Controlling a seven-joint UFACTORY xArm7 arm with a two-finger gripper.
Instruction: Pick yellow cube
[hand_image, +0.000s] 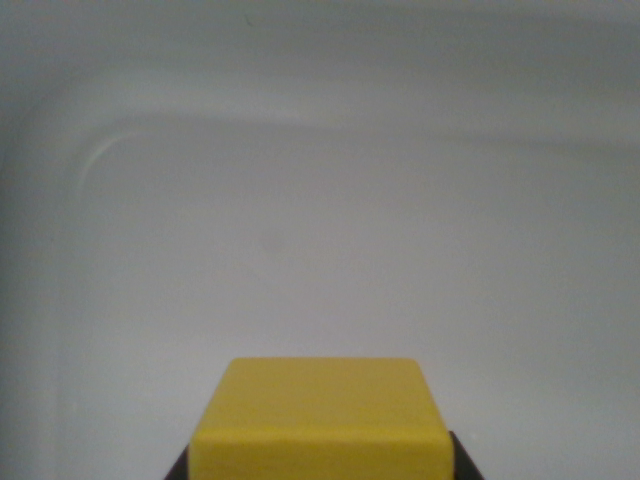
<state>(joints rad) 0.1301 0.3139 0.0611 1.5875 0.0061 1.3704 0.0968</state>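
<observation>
The yellow cube (320, 415) fills the bottom centre of the wrist view, with its top face and front edge showing. My gripper (320, 462) is shut on it. Only two dark slivers of the fingertips (180, 466) show, one pressed against each side of the cube at the picture's lower edge. The rest of the fingers and the cube's lower part are cut off by the frame.
Beneath and beyond the cube lies a white tray floor (330, 260). Its rounded raised rim (110, 140) curves from the wrist view's left across the top, and a pale wall (320, 50) rises behind it.
</observation>
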